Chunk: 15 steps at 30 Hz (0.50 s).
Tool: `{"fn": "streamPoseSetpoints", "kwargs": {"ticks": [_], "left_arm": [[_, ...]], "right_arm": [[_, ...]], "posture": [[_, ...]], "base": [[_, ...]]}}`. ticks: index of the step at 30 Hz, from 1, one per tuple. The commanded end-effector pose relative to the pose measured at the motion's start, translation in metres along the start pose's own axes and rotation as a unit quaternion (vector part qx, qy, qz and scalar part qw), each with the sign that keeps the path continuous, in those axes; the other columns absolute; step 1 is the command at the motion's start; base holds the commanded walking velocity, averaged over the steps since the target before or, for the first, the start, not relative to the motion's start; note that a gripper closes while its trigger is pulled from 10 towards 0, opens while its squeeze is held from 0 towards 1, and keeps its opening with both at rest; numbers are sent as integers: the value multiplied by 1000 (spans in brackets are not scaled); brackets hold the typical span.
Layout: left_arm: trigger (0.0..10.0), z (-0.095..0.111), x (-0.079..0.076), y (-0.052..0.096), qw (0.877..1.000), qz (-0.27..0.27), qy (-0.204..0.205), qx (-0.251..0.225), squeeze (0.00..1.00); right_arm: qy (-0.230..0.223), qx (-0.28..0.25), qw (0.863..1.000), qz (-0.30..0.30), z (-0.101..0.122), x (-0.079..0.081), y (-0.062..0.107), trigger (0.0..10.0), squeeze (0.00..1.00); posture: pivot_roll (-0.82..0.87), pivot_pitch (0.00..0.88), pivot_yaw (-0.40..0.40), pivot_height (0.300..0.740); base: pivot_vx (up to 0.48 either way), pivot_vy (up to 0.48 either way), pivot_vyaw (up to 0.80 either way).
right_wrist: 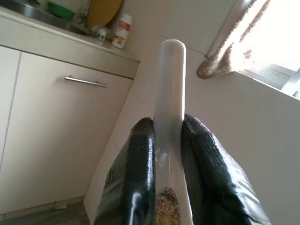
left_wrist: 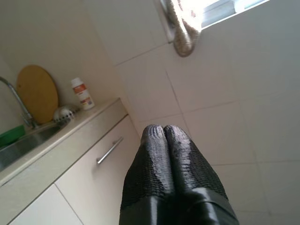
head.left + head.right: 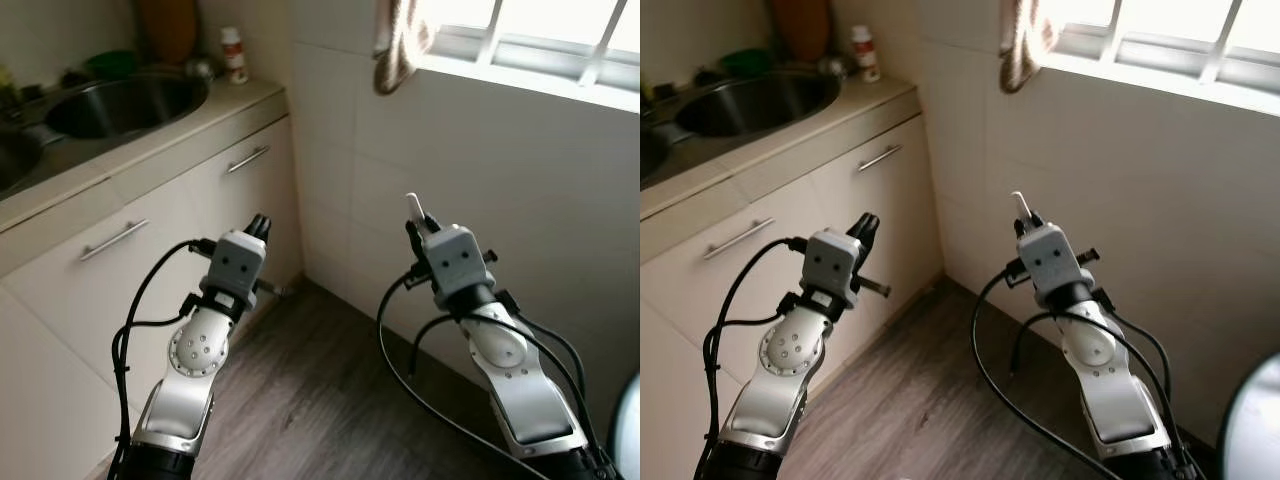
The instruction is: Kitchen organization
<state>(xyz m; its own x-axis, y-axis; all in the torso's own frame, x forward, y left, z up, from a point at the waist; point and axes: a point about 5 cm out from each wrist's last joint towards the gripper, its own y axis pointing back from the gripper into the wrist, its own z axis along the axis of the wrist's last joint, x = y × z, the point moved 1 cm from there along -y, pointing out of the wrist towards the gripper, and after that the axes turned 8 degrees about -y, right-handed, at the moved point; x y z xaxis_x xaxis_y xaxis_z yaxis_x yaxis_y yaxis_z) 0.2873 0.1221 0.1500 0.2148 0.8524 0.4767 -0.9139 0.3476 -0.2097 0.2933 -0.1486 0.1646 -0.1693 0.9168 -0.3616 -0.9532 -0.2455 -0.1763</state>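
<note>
Right hand [image 1: 168,154] clamped on white spoon handle [image 1: 171,93], writing unreadable.

1. The counter [image 3: 150,140] runs ahead and to the left of the left gripper [image 3: 260,227], over pale cabinets [image 3: 170,250].
2. A steel sink [image 3: 120,103] is set into it.
3. A white bottle [image 3: 233,55] stands at its far corner, beyond the left gripper.
4. A round wooden board [image 2: 37,93] leans behind the sink, a strainer [image 2: 64,114] beside the bottle.
5. A wood floor [image 3: 300,390] lies below both grippers.
</note>
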Motion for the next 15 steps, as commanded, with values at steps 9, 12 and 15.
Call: {"fn": "streamPoseSetpoints", "kwargs": {"ticks": [9,12,15], "left_arm": [[10000,4,4,3,1000,0,-19,3,0],[10000,4,4,3,1000,3,-18,3,0],[10000,4,7,0,1000,12,-13,3,0]], "right_arm": [[4,-9,1000,-21,3,-4,-5,0,0],[3,-8,1000,-24,3,-4,-6,0,0],[-5,-5,999,-37,2,-8,-6,3529,0]], "posture": [[57,0,-6,740],[57,0,-6,740],[57,0,-7,740]], "base": [[0,0,800],[0,0,167],[0,0,0]]}}
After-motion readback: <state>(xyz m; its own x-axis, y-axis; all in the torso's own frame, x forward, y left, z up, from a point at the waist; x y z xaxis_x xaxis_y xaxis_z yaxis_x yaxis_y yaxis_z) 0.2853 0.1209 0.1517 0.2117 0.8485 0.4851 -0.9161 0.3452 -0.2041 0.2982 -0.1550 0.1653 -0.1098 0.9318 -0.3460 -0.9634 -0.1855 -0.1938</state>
